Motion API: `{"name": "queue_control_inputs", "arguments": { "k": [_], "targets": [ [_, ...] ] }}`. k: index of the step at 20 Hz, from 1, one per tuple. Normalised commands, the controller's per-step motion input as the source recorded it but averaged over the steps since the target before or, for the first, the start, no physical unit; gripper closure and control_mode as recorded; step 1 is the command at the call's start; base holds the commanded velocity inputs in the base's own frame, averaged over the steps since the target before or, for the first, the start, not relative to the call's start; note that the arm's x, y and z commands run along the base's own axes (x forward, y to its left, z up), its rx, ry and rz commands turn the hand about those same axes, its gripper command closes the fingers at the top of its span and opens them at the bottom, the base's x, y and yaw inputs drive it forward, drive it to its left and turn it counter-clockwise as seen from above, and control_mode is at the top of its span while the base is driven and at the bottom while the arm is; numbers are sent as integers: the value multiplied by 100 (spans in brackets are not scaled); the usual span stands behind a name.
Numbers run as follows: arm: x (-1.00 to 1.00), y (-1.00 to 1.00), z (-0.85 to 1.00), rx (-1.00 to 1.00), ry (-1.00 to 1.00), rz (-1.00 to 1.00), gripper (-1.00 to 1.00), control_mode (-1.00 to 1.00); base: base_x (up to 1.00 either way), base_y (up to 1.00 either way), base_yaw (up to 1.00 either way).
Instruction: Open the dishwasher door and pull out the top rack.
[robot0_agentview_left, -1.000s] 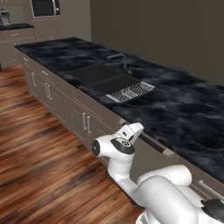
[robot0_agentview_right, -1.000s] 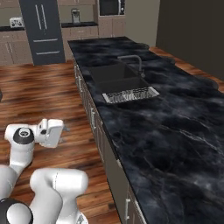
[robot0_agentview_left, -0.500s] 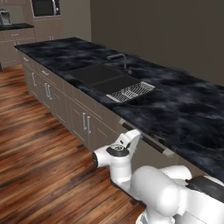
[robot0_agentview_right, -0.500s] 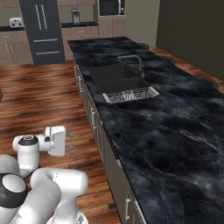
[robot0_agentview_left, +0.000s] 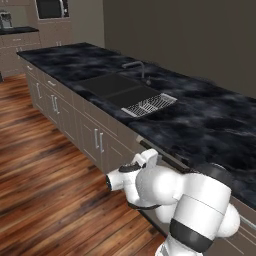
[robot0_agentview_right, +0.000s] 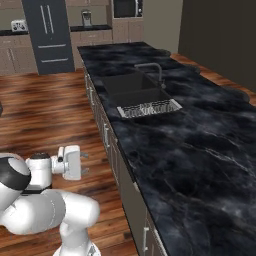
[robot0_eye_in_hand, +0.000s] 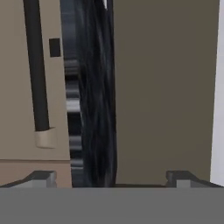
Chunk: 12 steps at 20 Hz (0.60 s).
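A: Below the desk's front edge, right of the sink, sits the dishwasher door. Is it open?

B: It looks shut. The hand view shows its taupe panel with the long dark bar handle at the left, rolled so the bar runs up the frame, with the black marbled edge of the desk beside it.

A: So which step is in hand?

B: The approach to the handle, by the look of it. The gripper hangs in front of the cabinet fronts, near them but apart, touching nothing.

A: And the jaws?

B: Wide apart and empty; both tips stand far from each other at the bottom of the hand view.

A: How is the arm posed?

B: Folded low, elbow jutting out sideways, away from the desk, the hand level and pointing at the cabinets.

A: What does the next move call for?

B: Probably shifting until the bar lies between the jaws, then closing and pulling outward and down. The top rack cannot be judged behind the shut door.
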Motion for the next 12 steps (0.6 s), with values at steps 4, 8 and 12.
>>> {"name": "queue_control_inputs", "arguments": {
  "k": [4,8,12],
  "targets": [
    [28,-8,-24,0,0,-1,-100,-100,0,0,0],
    [29,-3,-27,0,0,0,-100,-100,0,0,0],
    [30,-2,-29,-1,0,0,-100,-100,0,0,0]
  ]
}}
